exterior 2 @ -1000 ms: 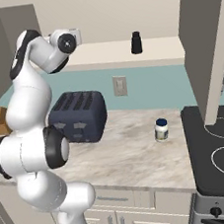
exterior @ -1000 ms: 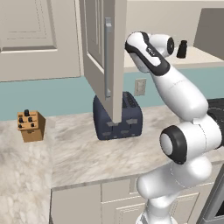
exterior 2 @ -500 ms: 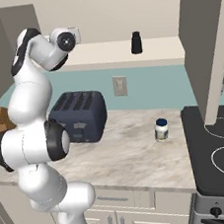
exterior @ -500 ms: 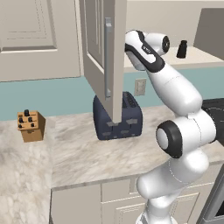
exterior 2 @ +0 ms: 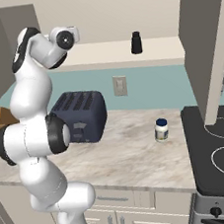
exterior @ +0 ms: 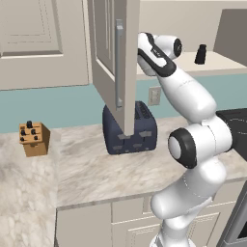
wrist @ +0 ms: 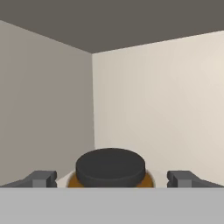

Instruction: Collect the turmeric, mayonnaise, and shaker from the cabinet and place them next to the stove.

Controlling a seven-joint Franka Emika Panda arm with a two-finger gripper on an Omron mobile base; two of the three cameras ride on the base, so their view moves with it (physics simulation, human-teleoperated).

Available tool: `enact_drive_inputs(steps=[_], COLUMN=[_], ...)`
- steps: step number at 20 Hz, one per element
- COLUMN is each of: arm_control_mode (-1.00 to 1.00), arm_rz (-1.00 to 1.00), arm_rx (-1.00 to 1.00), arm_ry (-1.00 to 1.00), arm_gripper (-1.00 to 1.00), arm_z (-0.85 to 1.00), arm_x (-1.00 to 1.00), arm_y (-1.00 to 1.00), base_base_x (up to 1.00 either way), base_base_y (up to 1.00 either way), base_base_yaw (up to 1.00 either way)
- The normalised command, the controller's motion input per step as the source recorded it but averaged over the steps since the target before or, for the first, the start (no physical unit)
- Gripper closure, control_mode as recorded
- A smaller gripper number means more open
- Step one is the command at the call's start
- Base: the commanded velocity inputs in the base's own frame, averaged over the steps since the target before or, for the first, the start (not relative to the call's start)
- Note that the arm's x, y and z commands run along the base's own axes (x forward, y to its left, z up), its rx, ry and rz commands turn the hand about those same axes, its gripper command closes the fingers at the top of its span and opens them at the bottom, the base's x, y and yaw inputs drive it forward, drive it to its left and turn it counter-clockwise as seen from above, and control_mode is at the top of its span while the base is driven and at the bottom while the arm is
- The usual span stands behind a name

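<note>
We see the white Franka arm raised to shelf height, its wrist reaching into the beige wall cupboard (exterior: 113,58), whose panelled door with the long silver bar handle (exterior: 119,65) stands swung open at about eleven o'clock of the arm in the left base view. In the hand view, the two-finger gripper (wrist: 111,178) is spread wide, one dark fingertip (wrist: 41,178) at nine o'clock and the other at three o'clock of a squat orange-brown jar with a dark round lid (wrist: 110,171); the turmeric jar sits between the tips without either one touching it, in the inner corner where the grey side wall and the cream back wall of the cupboard meet. We note the small all-black shaker (exterior 2: 136,42), narrower at its top, standing upright on the cream shelf (exterior 2: 161,48) well apart from the wrist, at roughly three o'clock of it in the right base view. The small white mayonnaise jar with a dark blue screw lid (exterior 2: 161,130) stands upright on the marbled counter (exterior 2: 129,156), just beside the left edge of the flat black glass cooktop (exterior 2: 220,150). A dark blue toaster (exterior: 130,129) sits under the open door, and a tan knife block (exterior: 34,139) rests at nine o'clock of it, well apart.
</note>
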Motion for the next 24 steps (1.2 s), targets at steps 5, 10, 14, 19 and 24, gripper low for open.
enact_drive_inputs(steps=[5,10,14,19,24], arm_control_mode=[-1.00,-1.00,-1.00,-1.00,-1.00], arm_rz=[0.00,0.00,0.00,0.00,0.00], arm_rx=[-0.01,0.00,-0.01,-0.05,-0.04], arm_ry=[0.00,0.00,0.01,0.02,0.02], arm_gripper=[-1.00,-1.00,-1.00,1.00,1.00], arm_z=[-0.04,-0.10,-0.13,-0.19,-0.18], arm_x=[0.20,0.15,0.11,0.10,0.07], arm_y=[0.10,0.00,0.01,0.14,0.12], base_base_x=[0.00,0.00,0.00,0.00,0.00], base_base_y=[0.00,0.00,0.00,0.00,0.00], base_base_yaw=[0.00,0.00,0.00,0.00,0.00])
